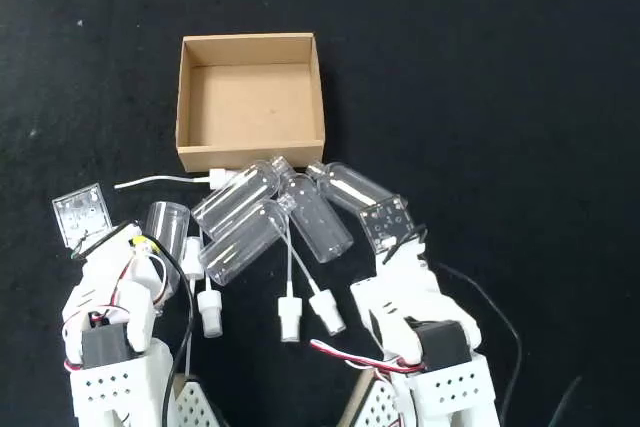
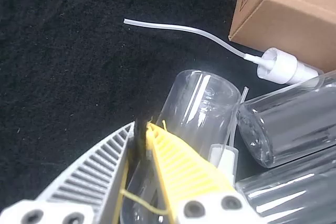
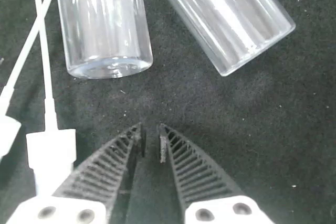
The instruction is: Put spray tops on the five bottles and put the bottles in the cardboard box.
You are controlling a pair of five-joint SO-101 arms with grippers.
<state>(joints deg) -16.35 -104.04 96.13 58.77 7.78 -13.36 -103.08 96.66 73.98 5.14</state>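
Directly beneath the left gripper (image 2: 139, 129), whose grey and yellow fingers are pressed together with nothing seen between them, lies a clear plastic bottle (image 2: 197, 103) on its side; contact with it cannot be confirmed. Beyond its tips are a white spray top with a long tube (image 2: 281, 65) and the brown cardboard box (image 2: 294, 19). The right gripper (image 3: 150, 136) is parted by a narrow gap and holds nothing, over the black table (image 3: 236, 119), just short of a second clear bottle (image 3: 105, 19) and a third clear bottle (image 3: 226, 19).
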